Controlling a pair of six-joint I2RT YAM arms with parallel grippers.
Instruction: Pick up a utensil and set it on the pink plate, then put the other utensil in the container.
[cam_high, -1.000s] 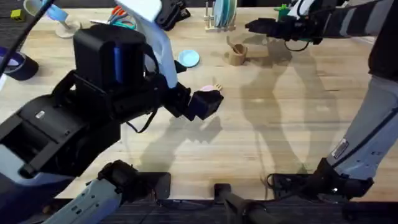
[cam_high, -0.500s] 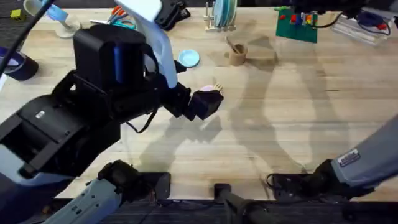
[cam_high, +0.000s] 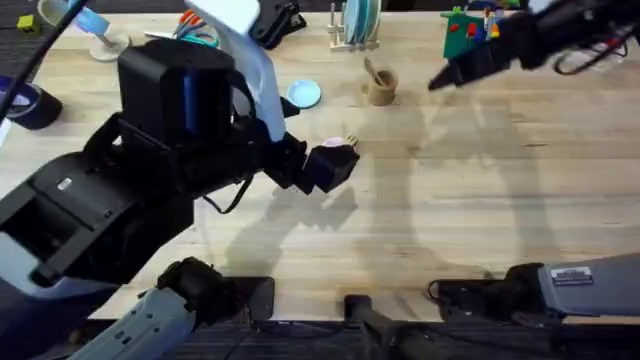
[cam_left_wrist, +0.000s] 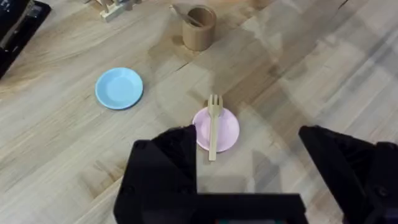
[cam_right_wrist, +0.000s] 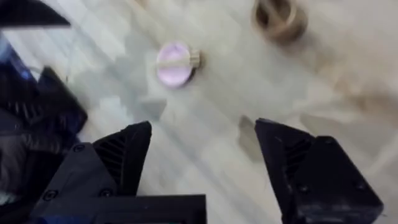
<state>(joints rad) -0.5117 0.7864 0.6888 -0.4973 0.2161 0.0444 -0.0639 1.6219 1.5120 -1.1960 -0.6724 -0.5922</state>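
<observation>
The utensil (cam_left_wrist: 212, 126) (the little tined fork) is lying across the pink plate (cam_left_wrist: 225, 130), tines poking off the plate's rim toward the far edge of the tabletop (cam_high: 470, 200) and the handle end hanging over the near rim. The plate sits roughly mid-tabletop. The left gripper (cam_left_wrist: 249, 163) hovers well above and on the near side of it, fingers spread wide apart with nothing between them. In the overhead view its black head covers most of the plate, so just a sliver of pink and the tines peek out.

Farther back and a bit to the left there's a light-blue plate (cam_left_wrist: 119, 88), well apart from the pink one. Closer to the far edge is the container (cam_high: 381, 87), a tan cup standing upright, with the other utensil (cam_high: 372, 71) sticking out of it at a lean (stick-like, no tines that I can see).

The right gripper (cam_high: 448, 74) is up in the air near the far right corner, off to the right of the container; its fingers are apart too, holding nothing. A rack of plates (cam_high: 355, 24) stands at the far edge behind the cup.
</observation>
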